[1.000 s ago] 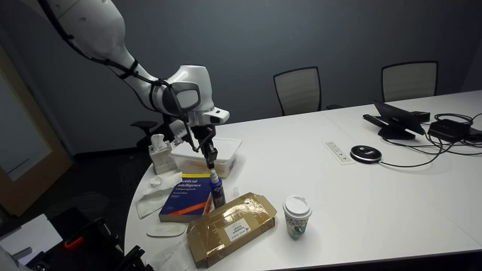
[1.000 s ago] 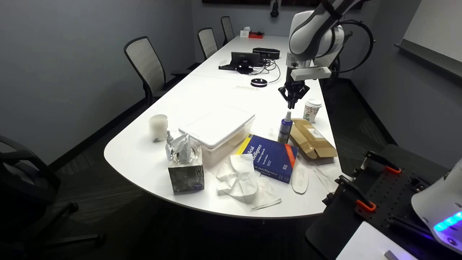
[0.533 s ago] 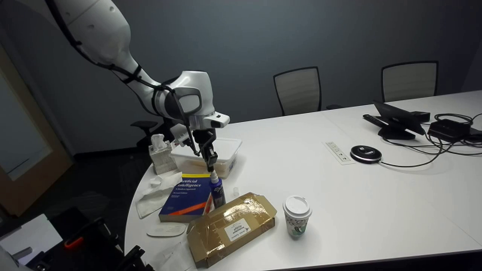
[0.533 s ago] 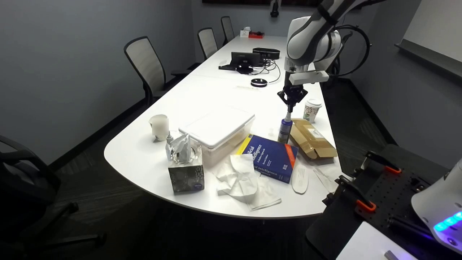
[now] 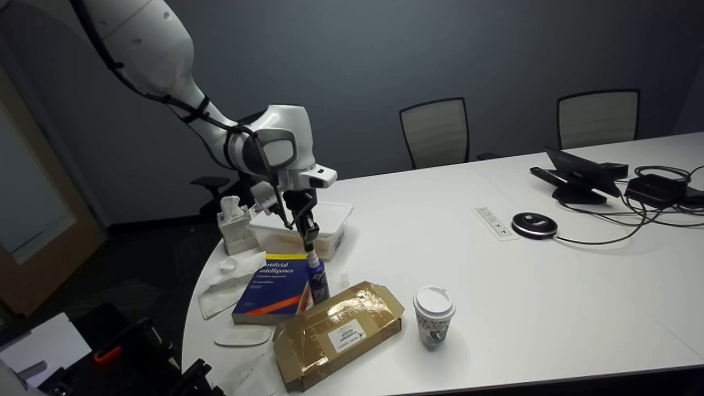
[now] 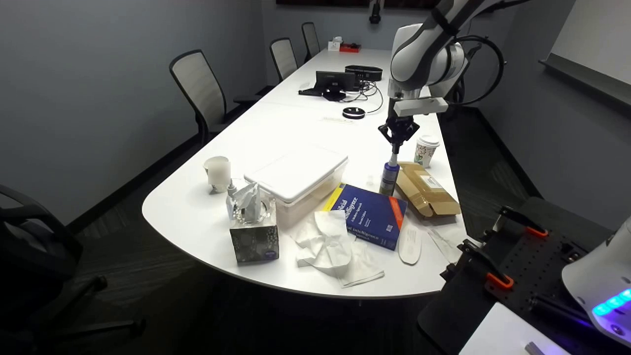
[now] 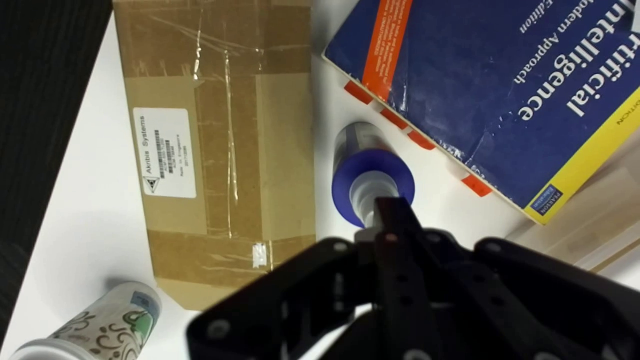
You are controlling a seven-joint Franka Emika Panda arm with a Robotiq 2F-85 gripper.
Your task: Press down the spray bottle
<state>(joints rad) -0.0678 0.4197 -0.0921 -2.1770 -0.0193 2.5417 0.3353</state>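
The spray bottle is blue-purple with a white nozzle and stands upright on the table. It shows in both exterior views (image 5: 318, 283) (image 6: 389, 177) and in the wrist view (image 7: 347, 187). My gripper (image 5: 309, 247) is right above it, pointing down, with its fingers together and nothing seen between them. In an exterior view, the gripper (image 6: 396, 149) has its tips at the top of the white nozzle (image 6: 393, 159) and appears to touch it. In the wrist view, the gripper (image 7: 392, 204) hides part of the nozzle, so the exact contact is hidden.
A thick blue book (image 6: 369, 217) and a cardboard box (image 5: 338, 335) lie close on either side of the bottle. A lidded paper cup (image 5: 434, 316) stands past the box. A white-lidded plastic bin (image 6: 298, 172), a tissue box (image 6: 255, 241) and crumpled tissues (image 6: 328, 246) are nearby.
My gripper has come down from just above the nozzle to its top, mostly in the earlier half second, and only slightly since. The bottle stands in the same place.
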